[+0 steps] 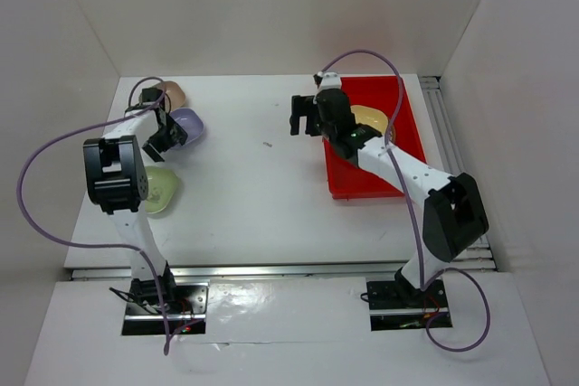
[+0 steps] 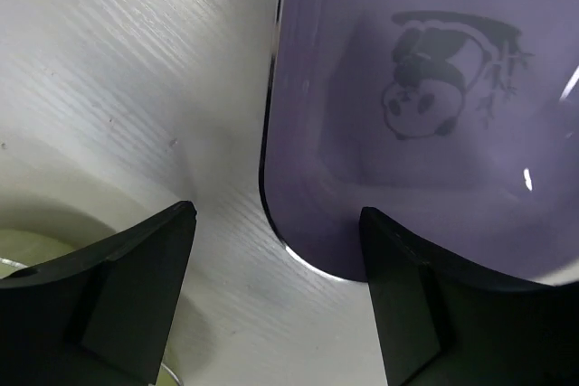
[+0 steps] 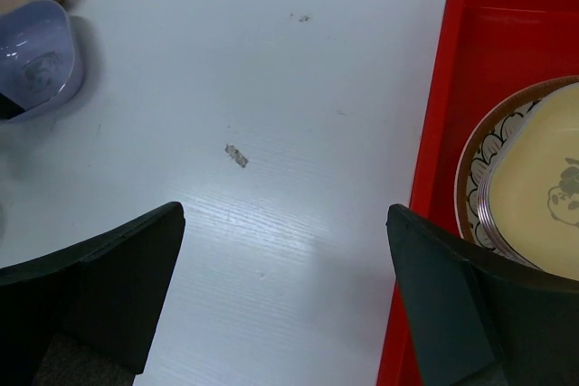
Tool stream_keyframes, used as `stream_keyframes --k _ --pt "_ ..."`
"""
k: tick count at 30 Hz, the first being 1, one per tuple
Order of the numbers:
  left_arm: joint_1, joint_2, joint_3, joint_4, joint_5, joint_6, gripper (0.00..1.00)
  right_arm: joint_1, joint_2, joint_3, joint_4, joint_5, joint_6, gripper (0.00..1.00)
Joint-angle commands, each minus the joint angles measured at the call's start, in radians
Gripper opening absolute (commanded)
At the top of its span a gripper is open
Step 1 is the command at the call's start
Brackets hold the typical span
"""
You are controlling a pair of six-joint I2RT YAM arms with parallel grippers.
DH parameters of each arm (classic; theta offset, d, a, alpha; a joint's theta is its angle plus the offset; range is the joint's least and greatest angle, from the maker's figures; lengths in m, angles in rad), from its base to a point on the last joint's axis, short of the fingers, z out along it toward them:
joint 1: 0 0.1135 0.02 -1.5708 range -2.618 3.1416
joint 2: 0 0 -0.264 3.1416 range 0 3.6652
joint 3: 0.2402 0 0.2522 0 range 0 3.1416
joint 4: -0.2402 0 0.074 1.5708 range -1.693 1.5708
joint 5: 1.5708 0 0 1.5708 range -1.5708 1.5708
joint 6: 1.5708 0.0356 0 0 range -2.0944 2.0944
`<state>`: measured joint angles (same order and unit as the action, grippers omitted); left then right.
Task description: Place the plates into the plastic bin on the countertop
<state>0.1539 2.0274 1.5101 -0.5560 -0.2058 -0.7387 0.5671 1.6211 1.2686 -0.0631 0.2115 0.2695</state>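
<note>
Plates sit in two groups. A lavender rounded-square plate with a panda print (image 2: 425,115), a pinkish-brown plate (image 1: 172,92) and a pale green plate (image 1: 161,191) lie on the white countertop (image 1: 253,187) at the left of the top view. A yellow rounded-square plate (image 3: 543,187) rests on a round brown lattice-patterned plate (image 3: 477,164) inside the bright red plastic bin (image 1: 348,178) at the right.

The left gripper (image 2: 271,300) stands wide open and holds nothing. Its black fingers (image 2: 136,291) straddle the lavender plate's lower-left rim, one over the dish's inside, the other over bare table. The risk lies in that pinch: the rim looks glossy and curved, so a shallow bite could let the plate slide out or tip on lifting. The outer finger is also near the green plate's edge at the lower left of the wrist view and could catch it.

The right gripper (image 3: 285,300), jaws wide apart and empty, hovers over the bin's left wall — a carried plate crossing toward the bin could meet that arm unless it clears.
</note>
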Motion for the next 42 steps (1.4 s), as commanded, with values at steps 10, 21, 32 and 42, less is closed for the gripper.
stream_keyframes --k 10,21,32,42 --pt "-0.020 0.090 0.029 0.022 0.009 -0.041 0.00 0.010 -0.086 -0.015 0.112 -0.018 -0.016 1.00" --pt "-0.258 -0.053 -0.031 -0.001 -0.024 -0.041 0.00 0.019 0.161 0.195 0.049 -0.167 -0.041 1.00" --pt "-0.435 -0.219 -0.054 0.065 0.009 -0.077 0.00 -0.010 0.358 0.245 0.078 -0.262 0.025 0.96" --pt "-0.516 -0.292 -0.036 0.143 0.108 -0.110 0.08 -0.012 0.384 0.233 0.094 -0.267 0.091 0.00"
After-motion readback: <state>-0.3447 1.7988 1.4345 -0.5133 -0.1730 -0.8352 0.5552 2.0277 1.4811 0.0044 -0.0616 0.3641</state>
